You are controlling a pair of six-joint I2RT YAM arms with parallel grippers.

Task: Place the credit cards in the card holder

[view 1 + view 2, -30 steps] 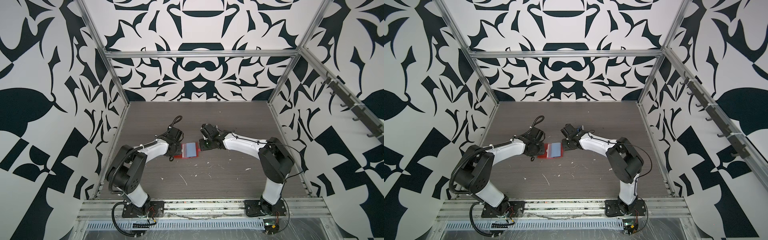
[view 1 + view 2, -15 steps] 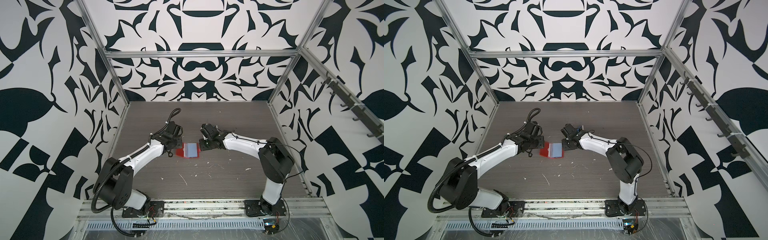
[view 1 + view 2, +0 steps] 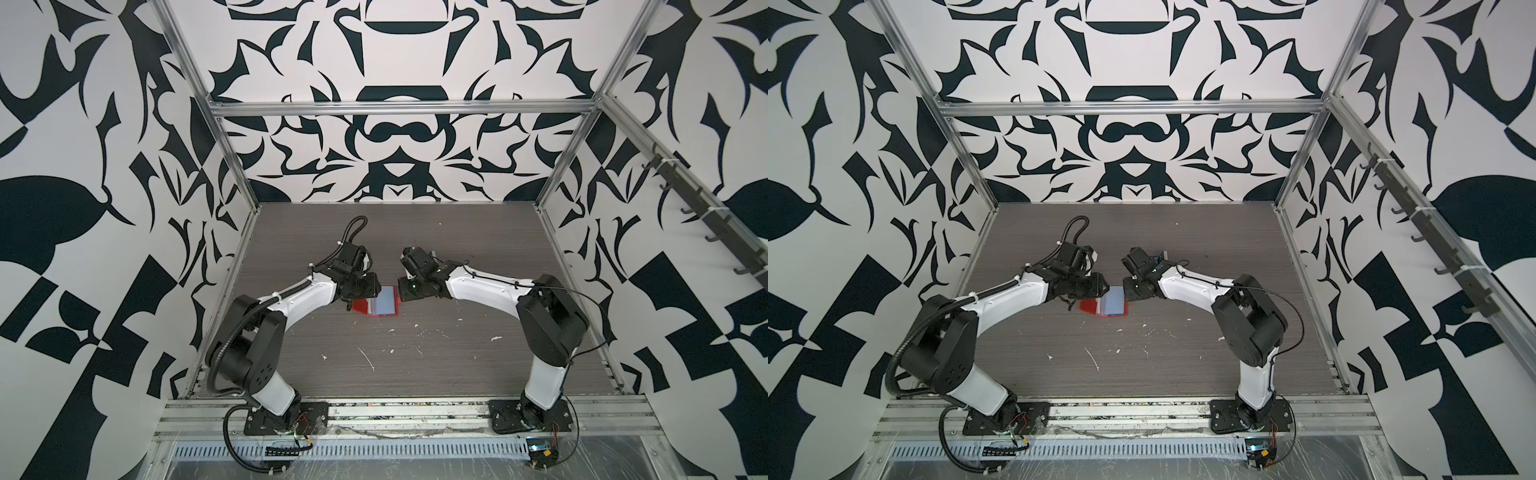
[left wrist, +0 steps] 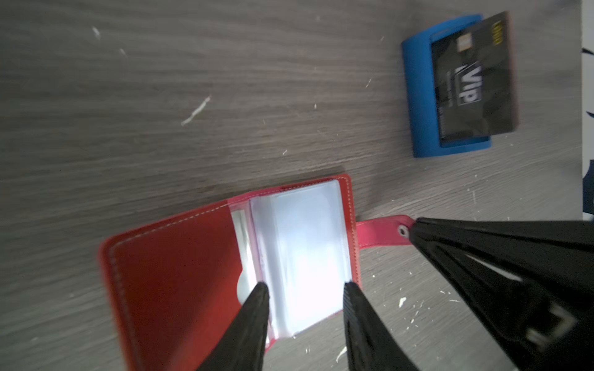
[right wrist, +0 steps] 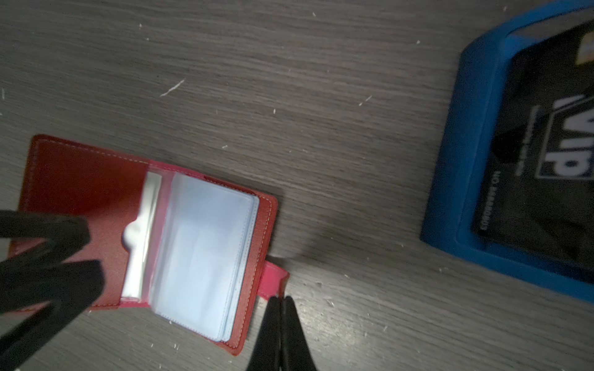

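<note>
Hemmed in at the far left by a left wall (image 3: 83,208) of black-and-white pattern, braced by an aluminium frame (image 3: 395,109) across the back. Below, a dark wood-grain table (image 3: 415,365), flecked with white scraps (thickest toward the near middle). Open strip of board between that wall and the left arm. Next along, the left gripper (image 4: 303,289), low over the card holder (image 4: 176,273), jaws parted, tips above the clear pockets (image 4: 305,244). Spread open and flat at mid-table in both top views, red covers down, strap (image 4: 379,233) stretched toward the right arm. At the strap's end, the right gripper (image 5: 283,303), jaws closed tight, tips touching the tab (pinching or only pressing, cannot tell). Farther back, just behind that wrist, a blue rack (image 4: 418,96) with one dark credit card (image 4: 472,80) standing in it, marked VIP, well apart from the holder. Broad free floor behind both arms up to the back wall, and in front down to the base rail (image 3: 395,415). Last, at the far right, a hook rail (image 3: 715,212) along the wall, above the table's edge
</note>
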